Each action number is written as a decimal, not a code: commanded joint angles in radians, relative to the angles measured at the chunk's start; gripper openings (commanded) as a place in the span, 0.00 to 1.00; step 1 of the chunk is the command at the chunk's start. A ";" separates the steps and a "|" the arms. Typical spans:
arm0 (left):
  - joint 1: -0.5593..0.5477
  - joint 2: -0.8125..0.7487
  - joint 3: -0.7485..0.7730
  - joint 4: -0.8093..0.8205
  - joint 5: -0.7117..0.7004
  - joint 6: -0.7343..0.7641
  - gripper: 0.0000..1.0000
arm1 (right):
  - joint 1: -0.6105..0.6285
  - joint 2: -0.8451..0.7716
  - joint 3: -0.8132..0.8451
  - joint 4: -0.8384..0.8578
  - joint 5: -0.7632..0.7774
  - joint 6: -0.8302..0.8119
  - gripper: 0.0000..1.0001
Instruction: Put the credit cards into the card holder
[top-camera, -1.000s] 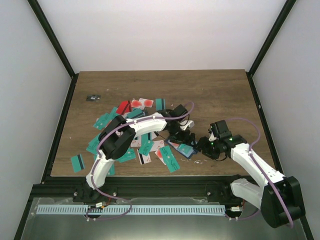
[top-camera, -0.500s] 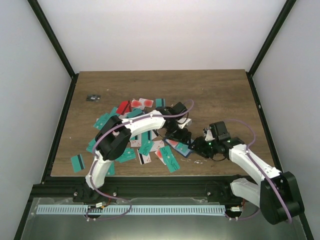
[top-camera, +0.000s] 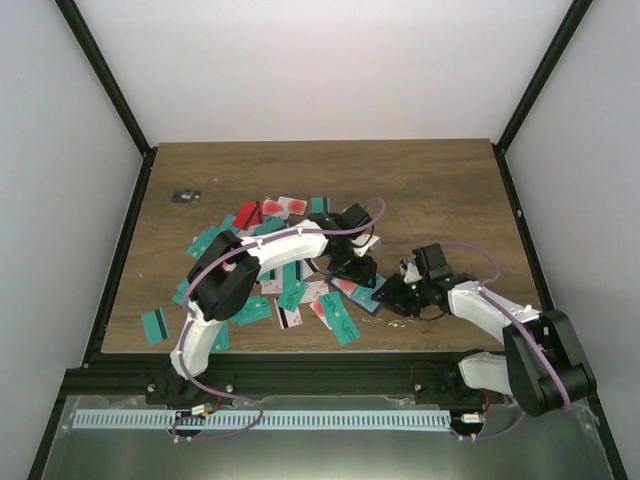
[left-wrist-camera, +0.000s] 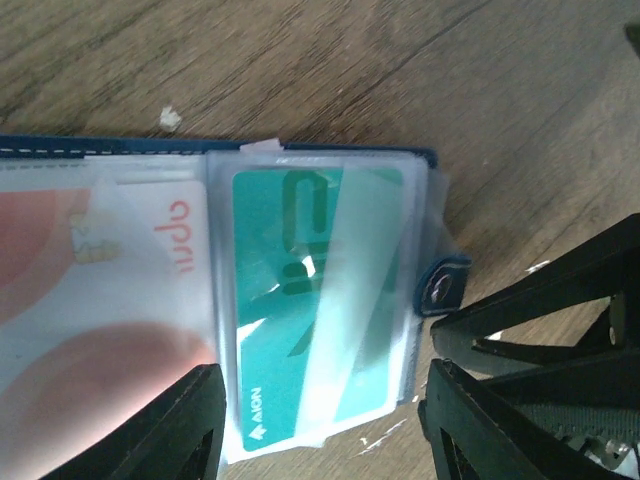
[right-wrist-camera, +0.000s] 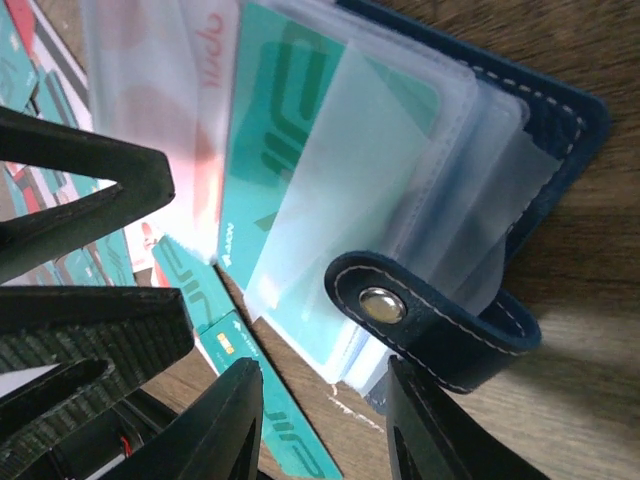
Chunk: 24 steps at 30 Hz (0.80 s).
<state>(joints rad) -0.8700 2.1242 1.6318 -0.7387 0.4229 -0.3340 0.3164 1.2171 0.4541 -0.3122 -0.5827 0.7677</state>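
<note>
The right hand (right-wrist-camera: 325, 425) has swung in beside the open navy-blue folding card holder (right-wrist-camera: 560, 115) on the wooden desk (top-camera: 450, 190), jaws partly closed. The left hand (left-wrist-camera: 320, 430), wide and empty, hovers over a sleeved teal plastic card (left-wrist-camera: 300, 330); probably the holder gets steadied next.

Overhead from behind, wrist views close, sharing card holder (right-wrist-camera: 560, 110)

- Bare wood shows along the far strip and right side of the table (top-camera: 440, 180), open to approach.
- The credit cards (top-camera: 285, 292) overlap across the left-centre, with little wood between them.
- The card holder (top-camera: 370, 295) is hemmed in by the left claw (top-camera: 358, 274) and the right claw (top-camera: 391, 297), one close on each side.
- A small dark object (top-camera: 185, 196) sits alone near the far left corner.
</note>
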 joint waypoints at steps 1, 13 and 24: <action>0.009 0.027 -0.034 0.016 -0.017 0.008 0.57 | -0.004 0.055 0.012 0.037 0.015 -0.018 0.36; 0.010 -0.017 -0.124 0.092 0.059 -0.068 0.53 | -0.005 0.151 0.161 -0.084 0.145 -0.115 0.36; 0.026 -0.067 -0.098 0.071 0.016 -0.093 0.40 | -0.006 0.028 0.152 -0.193 0.121 -0.164 0.41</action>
<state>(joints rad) -0.8555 2.1002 1.5291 -0.6647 0.4686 -0.4187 0.3164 1.2991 0.5877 -0.4450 -0.4675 0.6315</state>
